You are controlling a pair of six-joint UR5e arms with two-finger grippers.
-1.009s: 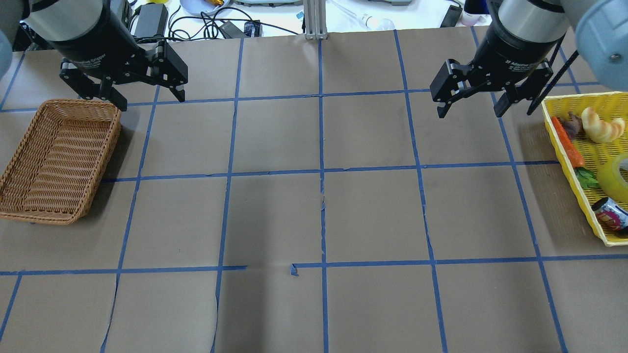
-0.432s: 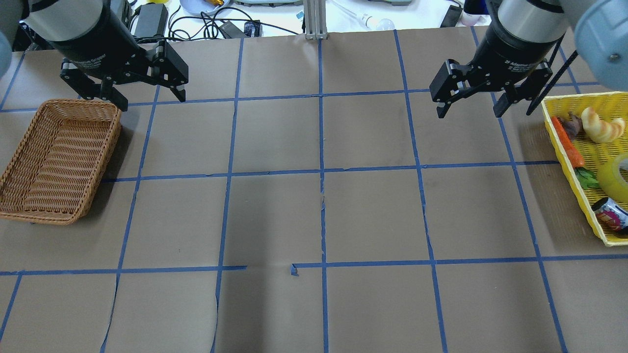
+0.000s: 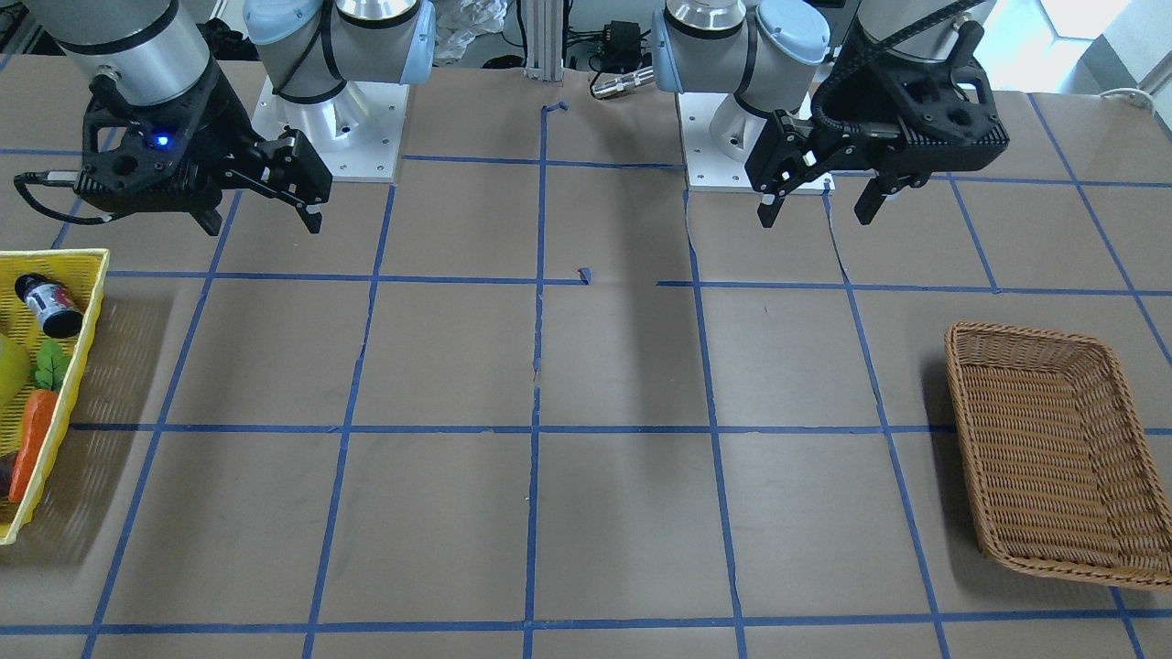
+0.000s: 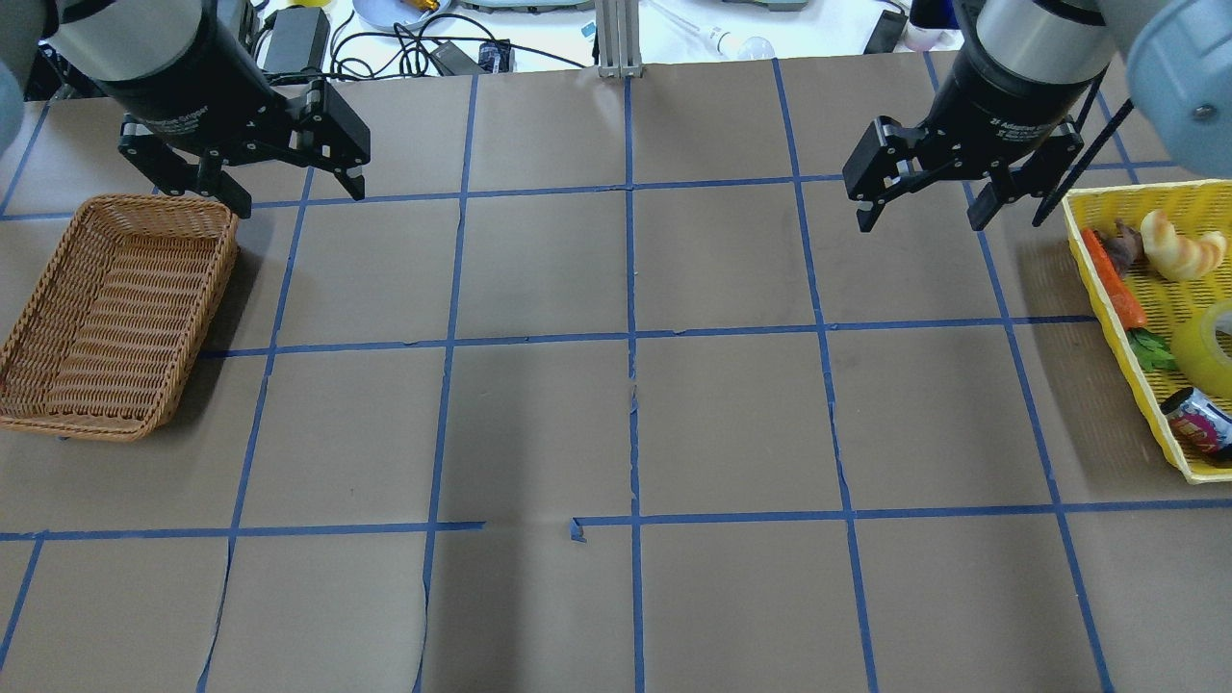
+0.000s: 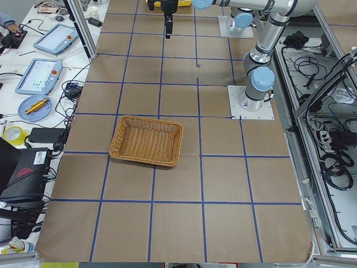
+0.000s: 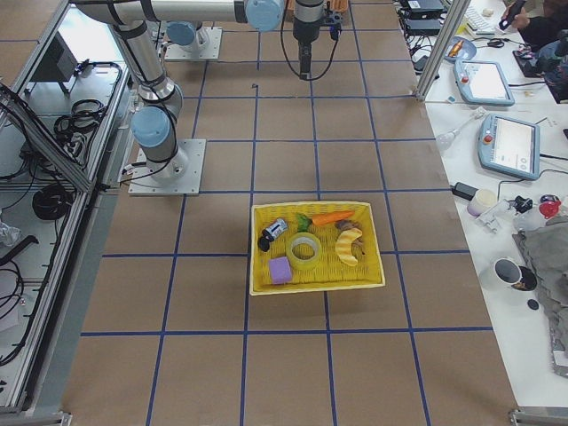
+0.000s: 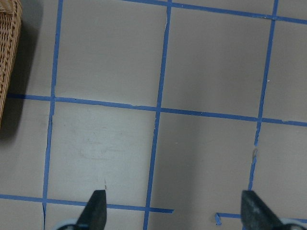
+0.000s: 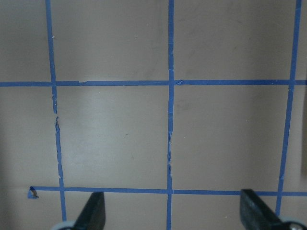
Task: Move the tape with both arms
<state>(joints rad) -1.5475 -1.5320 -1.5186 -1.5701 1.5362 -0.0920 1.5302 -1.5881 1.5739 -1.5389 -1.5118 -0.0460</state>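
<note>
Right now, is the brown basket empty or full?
Empty. The brown basket shows only its bare woven bottom from overhead and the front; the tape lies in the yellow basket.

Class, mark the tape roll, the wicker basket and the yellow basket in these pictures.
tape roll [image 4: 1200,358], overhead view, outer yellow wall.
wicker basket [image 5: 146,142], left side view, bare woven floor.
yellow basket [image 6: 321,287], right side view, near rim.
</note>
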